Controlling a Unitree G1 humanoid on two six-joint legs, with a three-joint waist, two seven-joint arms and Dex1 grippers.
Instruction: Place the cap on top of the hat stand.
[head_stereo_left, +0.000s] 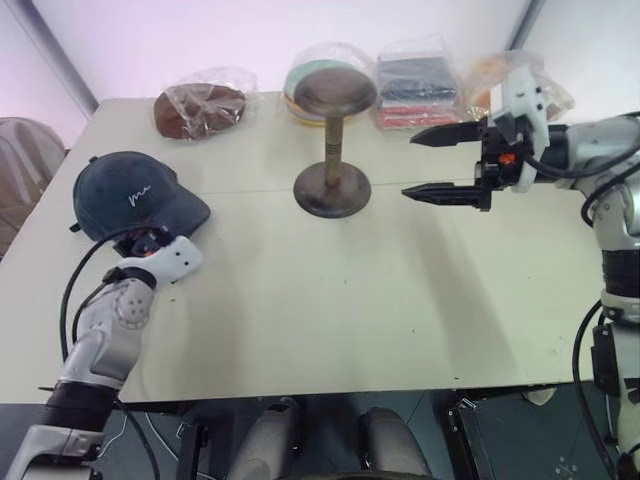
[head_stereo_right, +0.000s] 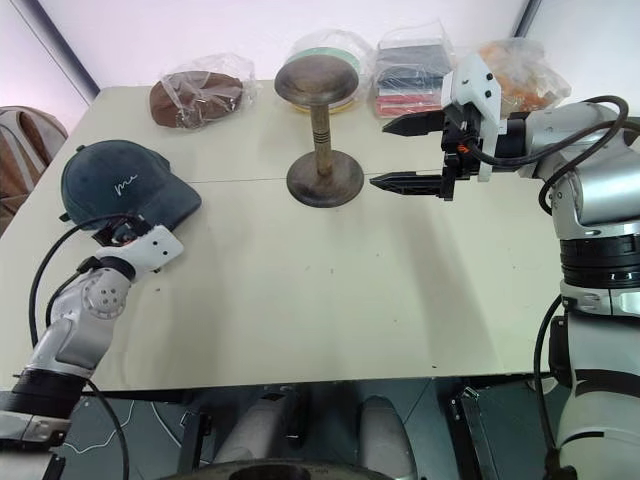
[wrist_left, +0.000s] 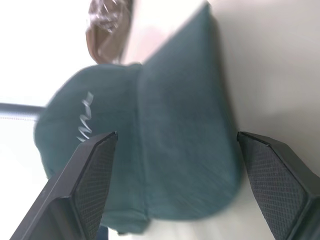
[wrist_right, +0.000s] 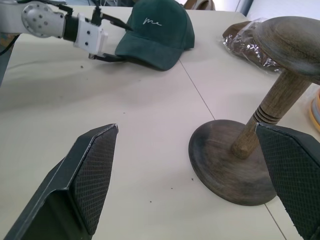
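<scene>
The dark green cap (head_stereo_left: 135, 193), with white script on its front, lies on the table at the far left, brim toward the middle. My left gripper (wrist_right: 121, 44) is open at the brim's near edge, and the brim lies between its two fingers (wrist_left: 92, 175) without being clamped. The dark wooden hat stand (head_stereo_left: 333, 130) stands upright at the table's centre back, its domed top bare. My right gripper (head_stereo_left: 432, 163) hangs open and empty in the air just right of the stand, pointing at its stem.
Along the table's back edge lie a brown hat in a clear bag (head_stereo_left: 200, 108), another bagged hat (head_stereo_left: 300, 70) behind the stand, a bagged stack of folded fabric (head_stereo_left: 415, 85) and an orange bagged item (head_stereo_right: 515, 65). The pale table (head_stereo_left: 320, 310) stretches toward me.
</scene>
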